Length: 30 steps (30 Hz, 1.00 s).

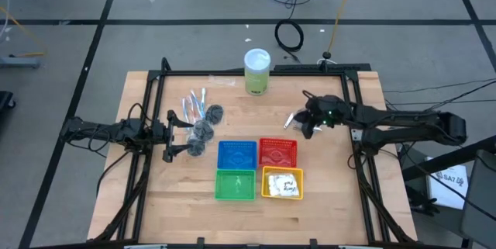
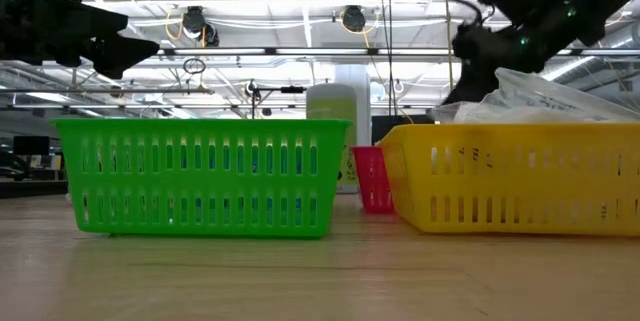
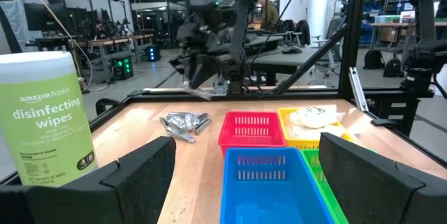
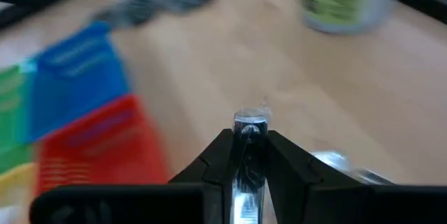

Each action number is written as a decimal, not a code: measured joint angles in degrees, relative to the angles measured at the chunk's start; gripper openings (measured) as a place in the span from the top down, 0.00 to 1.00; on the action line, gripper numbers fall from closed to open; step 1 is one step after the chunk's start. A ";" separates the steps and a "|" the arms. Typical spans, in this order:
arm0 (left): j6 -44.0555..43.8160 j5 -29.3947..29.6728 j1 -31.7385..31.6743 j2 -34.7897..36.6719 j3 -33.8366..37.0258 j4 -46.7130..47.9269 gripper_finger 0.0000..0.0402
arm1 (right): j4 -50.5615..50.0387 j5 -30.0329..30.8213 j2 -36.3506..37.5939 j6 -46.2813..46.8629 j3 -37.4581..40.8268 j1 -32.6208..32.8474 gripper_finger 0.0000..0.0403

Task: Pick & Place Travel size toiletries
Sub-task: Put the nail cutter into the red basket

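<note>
Right gripper (image 4: 248, 155) pinched shut on silver foil tube (image 4: 249, 128), tube poking out beyond fingertips. Hanging at two o'clock from red basket (image 1: 277, 153). Left gripper (image 1: 173, 136) spread wide, empty.

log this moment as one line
right gripper: shut on foil tube, above table | left gripper: open, by puffs | yellow basket: sachets

Both arms matte black, jointed, with black cabling; right hand (image 1: 298, 122) carries a small green indicator light.

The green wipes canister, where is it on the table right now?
In the high view the green wipes canister stands upright at the table's far edge, near the middle, behind the red basket and between the two arms.
</note>
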<state>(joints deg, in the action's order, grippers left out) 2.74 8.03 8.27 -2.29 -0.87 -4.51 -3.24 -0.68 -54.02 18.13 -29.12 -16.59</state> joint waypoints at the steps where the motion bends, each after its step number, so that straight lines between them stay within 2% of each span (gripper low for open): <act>1: 0.00 0.00 0.01 -0.01 -0.01 0.00 0.14 | 1.42 -0.88 0.00 0.01 0.00 1.24 0.87; 8: 0.00 0.00 0.00 0.00 -0.01 0.00 0.14 | 14.31 -5.93 -2.00 3.60 -0.18 11.30 0.87; 16: 0.00 0.00 0.00 -0.01 0.00 0.00 0.14 | 12.79 -5.52 -11.32 1.36 -7.09 19.79 0.87; 22: 0.00 0.00 0.02 0.00 -0.01 0.00 0.14 | 7.40 -5.42 -21.69 -4.54 -13.61 20.96 0.87; 30: 0.00 0.00 0.02 0.00 -0.01 0.01 0.14 | 6.65 -5.38 -31.11 -6.86 -14.44 20.35 0.87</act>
<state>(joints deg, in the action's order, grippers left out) 2.74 8.03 8.29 -2.29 -0.88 -4.51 3.41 -6.06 -85.13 11.27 -43.56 3.76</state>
